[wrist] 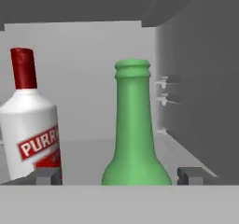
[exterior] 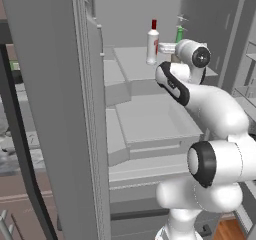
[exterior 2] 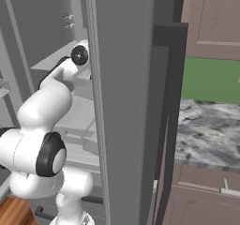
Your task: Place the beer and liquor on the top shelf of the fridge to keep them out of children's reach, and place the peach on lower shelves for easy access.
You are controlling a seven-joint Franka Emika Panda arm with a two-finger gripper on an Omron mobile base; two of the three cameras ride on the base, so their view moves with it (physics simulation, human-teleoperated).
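— Where are the bottles?

— Both stand upright on the thin flat pale grey top shelf (exterior: 131, 64) inside the tall grey fridge (exterior: 55, 109). The slim green glass beer bottle (wrist: 134, 134) is right in front of the hand camera, its long neck ending in a ringed lip; its label is below what that view takes in. The white liquor bottle with the red cap (wrist: 31, 125) stands just beside it on the left of that view, apart from it, with a red band across its body bearing white letters that read "PURR" before the curve hides the rest.

— And the hand?

— The two-finger hand (wrist: 119, 175) has its grey fingertips (wrist: 46, 175) spread wide, one on each side of the green bottle's shoulder, and neither tip touches the glass — nothing is held.

— From the base cameras?

— In the left base view the white arm reaches up into the fridge to the top shelf; the liquor bottle (exterior: 152, 43) shows clearly, red cap up, and the green bottle (exterior: 179, 34) peeks out just behind the arm's wrist. Below it sit the pale grey lower shelves with thick boxy fronts (exterior: 155, 129). In the right base view the fridge's grey side wall hides the bottles, and a marbled grey countertop (exterior 2: 206, 135) lies to the right under a green wall panel.
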